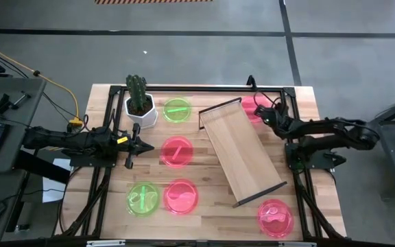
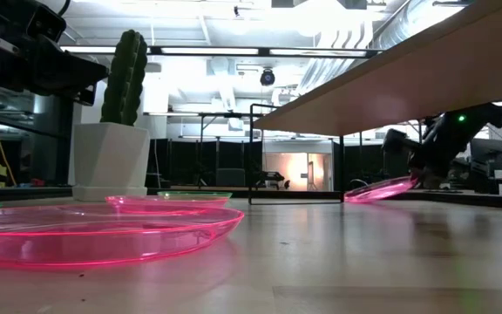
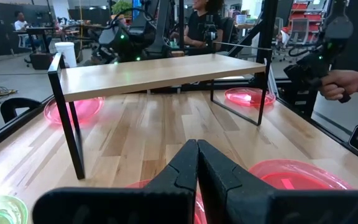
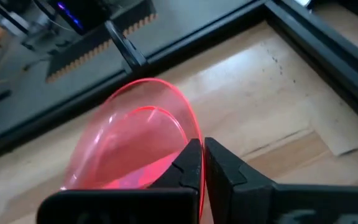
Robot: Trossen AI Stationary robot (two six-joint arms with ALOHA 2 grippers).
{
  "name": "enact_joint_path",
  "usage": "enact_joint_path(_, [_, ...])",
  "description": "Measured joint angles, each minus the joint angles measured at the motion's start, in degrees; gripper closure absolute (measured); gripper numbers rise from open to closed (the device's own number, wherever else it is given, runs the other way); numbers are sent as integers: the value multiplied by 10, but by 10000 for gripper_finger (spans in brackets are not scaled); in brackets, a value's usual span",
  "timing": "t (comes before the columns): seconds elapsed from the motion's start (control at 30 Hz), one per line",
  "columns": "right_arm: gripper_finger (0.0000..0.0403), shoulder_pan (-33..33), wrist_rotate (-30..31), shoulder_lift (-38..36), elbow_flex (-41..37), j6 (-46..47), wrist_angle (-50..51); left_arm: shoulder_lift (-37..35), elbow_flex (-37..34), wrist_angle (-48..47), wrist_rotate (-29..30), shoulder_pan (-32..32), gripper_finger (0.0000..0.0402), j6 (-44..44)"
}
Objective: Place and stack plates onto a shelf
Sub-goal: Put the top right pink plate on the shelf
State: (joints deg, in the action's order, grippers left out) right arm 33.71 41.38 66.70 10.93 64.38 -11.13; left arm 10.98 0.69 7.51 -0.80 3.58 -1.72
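We see the right gripper (image 4: 202, 163) at the far right corner of the table (image 1: 204, 219), just past the far end of the shelf (image 1: 241, 151); its fingers are pinched tight on the rim of a pink plate (image 4: 132, 140), and in the low view that plate (image 2: 382, 188) looks tipped up on one side, though we cannot quite tell if its other edge is touching the wood. We think this is the pick-up step for the first plate; the shelf top looks bare, so nothing is stacked yet.

The left gripper (image 3: 196, 163) waits on the left side of the table, next to the cactus pot (image 1: 140, 112); its fingers are pressed together with nothing between them; it points across at the shelf.

The other plates lie flat on the table: a green plate (image 1: 177, 110) by the cactus, a middle pink plate (image 1: 177, 151), a near green plate (image 1: 143, 199) and a near pink plate (image 1: 181, 196) side by side at the front left, and a corner pink plate (image 1: 275, 218) at the front right, just beyond the near end of the shelf.

Next, we think the right arm must lift its plate clear of the table, carry it over the black end rail, hold it level above the plank, then let go gently; the grip is thin and only on the rim, so the plate could slip or swing.
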Motion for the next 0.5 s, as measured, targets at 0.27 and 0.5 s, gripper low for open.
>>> enact_joint_path(0.27, [403, 0, 4, -123, -55, 1, -4, 0, 0, 0, 0, 0, 401, 0])
enact_joint_path(0.5, [403, 0, 18, -212, -69, -3, -12, 0, 0, 0, 0, 0, 401, 0])
